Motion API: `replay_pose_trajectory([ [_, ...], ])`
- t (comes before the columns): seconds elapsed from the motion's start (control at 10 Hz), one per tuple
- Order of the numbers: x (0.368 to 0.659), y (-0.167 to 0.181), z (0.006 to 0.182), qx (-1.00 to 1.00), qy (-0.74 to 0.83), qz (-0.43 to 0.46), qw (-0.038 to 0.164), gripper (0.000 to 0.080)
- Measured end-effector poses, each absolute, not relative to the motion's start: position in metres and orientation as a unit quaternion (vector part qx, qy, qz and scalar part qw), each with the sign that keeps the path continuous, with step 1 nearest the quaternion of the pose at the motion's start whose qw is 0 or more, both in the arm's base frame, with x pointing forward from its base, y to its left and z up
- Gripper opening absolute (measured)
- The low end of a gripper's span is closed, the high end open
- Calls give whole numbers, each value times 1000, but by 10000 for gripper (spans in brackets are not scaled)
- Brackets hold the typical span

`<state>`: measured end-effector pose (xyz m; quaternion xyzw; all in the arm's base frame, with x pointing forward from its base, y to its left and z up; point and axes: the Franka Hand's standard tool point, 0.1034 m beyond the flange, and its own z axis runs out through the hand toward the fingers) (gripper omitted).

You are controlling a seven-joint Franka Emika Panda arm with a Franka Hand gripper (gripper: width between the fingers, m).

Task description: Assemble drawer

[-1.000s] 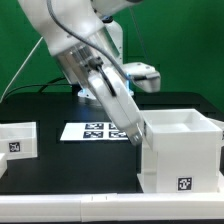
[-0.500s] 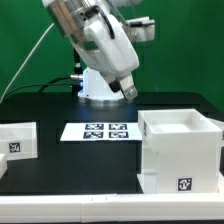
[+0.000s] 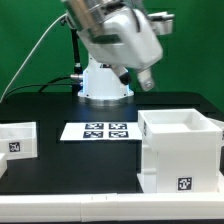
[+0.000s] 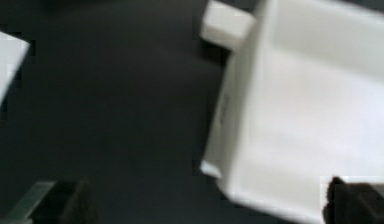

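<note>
1. Jaws: wide apart, nothing held; both fingertips (image 4: 54, 200) show, with dark tabletop (image 4: 136, 120) between them.
2. Jaws hang high above the tabletop, touching no part.
3. Drawer (image 3: 17, 138): on the tabletop, well below the jaws and far toward the exterior view's left.
4. Tall white box (image 3: 180, 150): below the jaws, nearer than the drawer.
5. Marker board (image 3: 97, 131): flat between drawer and box.

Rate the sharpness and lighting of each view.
Exterior view: evenly lit, the drawer and tall box crisp, the raised arm slightly smeared by motion. Wrist view: soft throughout, a large white part washed out with fuzzy edges, the table nearly featureless black.
</note>
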<state>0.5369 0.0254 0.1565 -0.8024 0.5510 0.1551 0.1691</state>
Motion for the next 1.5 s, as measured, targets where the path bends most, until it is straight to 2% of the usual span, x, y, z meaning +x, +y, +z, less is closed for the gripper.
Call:
replay_pose_trajectory([
  [0.1, 518, 40, 159, -821, 524, 167, 154, 649],
  [0.2, 514, 48, 161, -826, 518, 167, 145, 649],
  [0.6, 513, 53, 160, -835, 508, 159, 140, 648],
  [0.8, 504, 80, 165, -891, 416, 149, 105, 649],
  [1.0, 495, 99, 169, -946, 292, 127, 59, 649],
  [1.3, 494, 99, 168, -971, 191, 122, 74, 649],
  [1.4, 493, 100, 166, -978, 156, 116, 73, 649],
  [1.5, 484, 112, 159, -983, 138, 102, 63, 649],
])
